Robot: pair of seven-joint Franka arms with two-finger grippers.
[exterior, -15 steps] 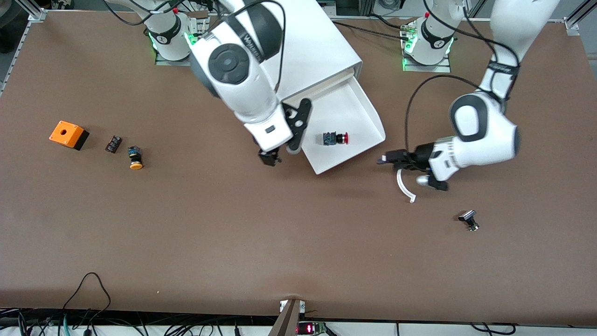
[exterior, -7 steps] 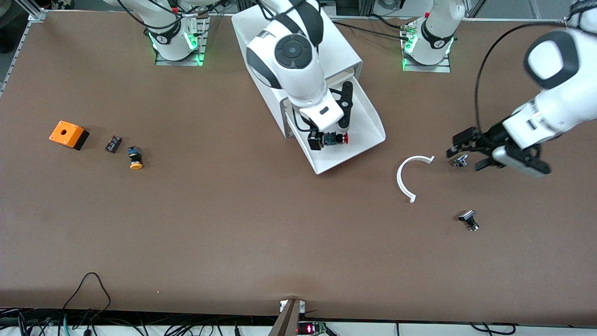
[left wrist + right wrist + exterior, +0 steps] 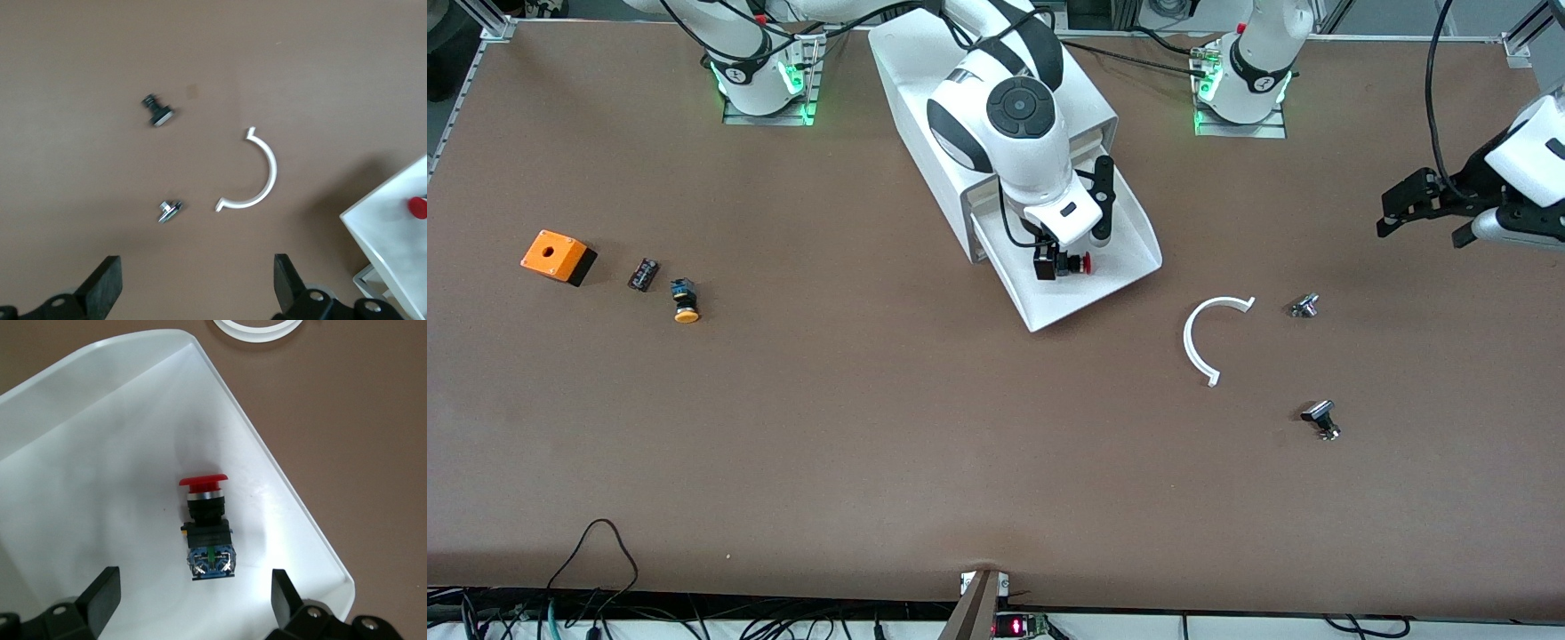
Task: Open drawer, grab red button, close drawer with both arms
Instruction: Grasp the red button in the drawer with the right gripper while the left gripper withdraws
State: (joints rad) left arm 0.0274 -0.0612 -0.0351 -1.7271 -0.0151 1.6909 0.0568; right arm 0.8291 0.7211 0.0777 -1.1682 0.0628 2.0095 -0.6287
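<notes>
The drawer [image 3: 1129, 244] stands pulled out of the white cabinet [image 3: 1080, 93], and its tray shows in the right wrist view [image 3: 100, 453]. The button [image 3: 1078, 264], with a red cap and a black-and-blue body, lies on its side in the tray [image 3: 207, 527]. My right gripper [image 3: 1048, 265] hangs open just over the button's body end; its fingers [image 3: 101, 592] stand wide on either side and touch nothing. My left gripper [image 3: 1421, 228] is open and empty, up over the table at the left arm's end. In the left wrist view [image 3: 197, 288] a drawer corner [image 3: 390, 233] shows.
A white C-shaped ring [image 3: 1208, 338] lies beside the drawer, with a small metal part [image 3: 1304, 306] and a black part [image 3: 1320, 419] near it. At the right arm's end lie an orange box [image 3: 558, 256], a small black part [image 3: 643, 274] and an orange-capped button [image 3: 686, 302].
My right gripper has moved from the table beside the drawer to over the button in the tray. My left gripper has drawn back from the drawer toward the left arm's end.
</notes>
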